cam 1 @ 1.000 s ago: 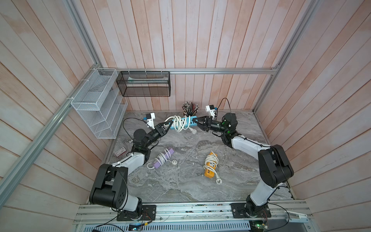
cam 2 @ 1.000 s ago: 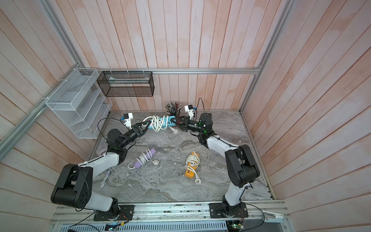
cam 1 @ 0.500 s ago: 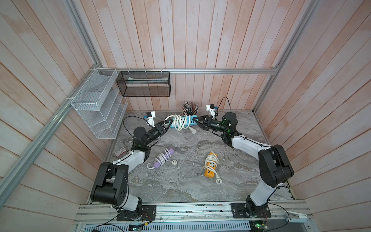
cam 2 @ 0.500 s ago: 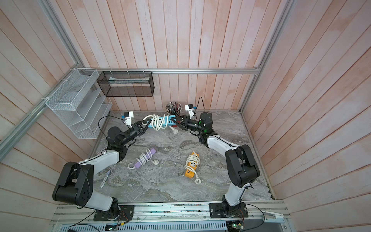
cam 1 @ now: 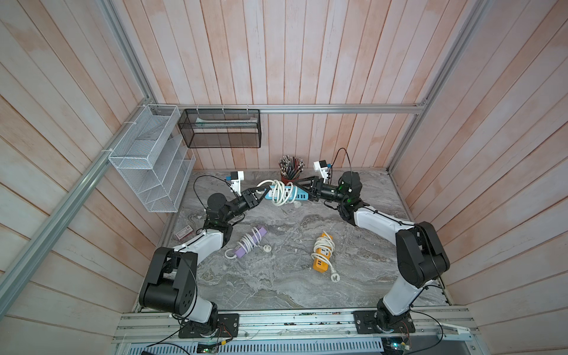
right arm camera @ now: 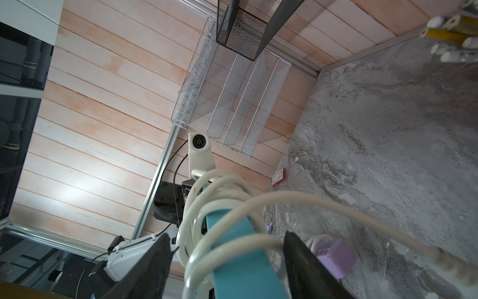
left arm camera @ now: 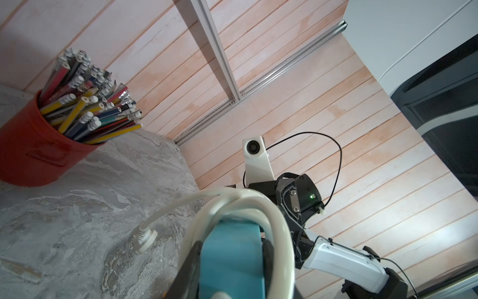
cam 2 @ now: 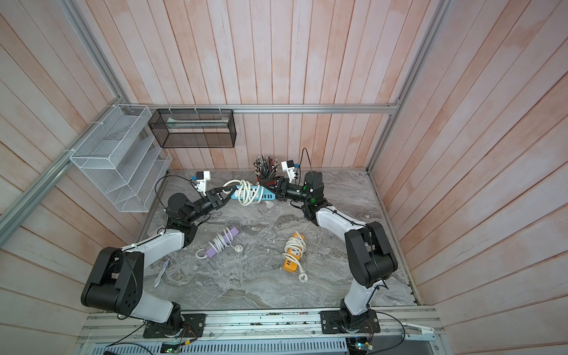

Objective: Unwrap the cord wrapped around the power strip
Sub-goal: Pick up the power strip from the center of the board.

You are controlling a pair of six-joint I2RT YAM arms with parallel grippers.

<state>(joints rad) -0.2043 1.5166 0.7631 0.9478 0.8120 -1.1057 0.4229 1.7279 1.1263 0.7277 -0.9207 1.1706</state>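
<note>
Power strip (cam 1: 290, 193): teal; one end pinched in the left gripper (cam 1: 263, 196), far end lying between the jaws of the right gripper (cam 1: 299, 189).
Left gripper: closed tight on the strip's end.
Right gripper: jaws spread, a gap to the strip on both sides; holding nothing.
Cord (cam 1: 278, 196): white, loose coils round the strip's middle, between the two grippers; plug (left arm camera: 143, 236) hanging in the air (cam 1: 276, 276), below the right gripper.
Handling (judged): strip light, rigid, smooth, and may twist in a one-end pinch. Cord thick, springy, keeps its curl.
Hold point: free tail near the plug.
</note>
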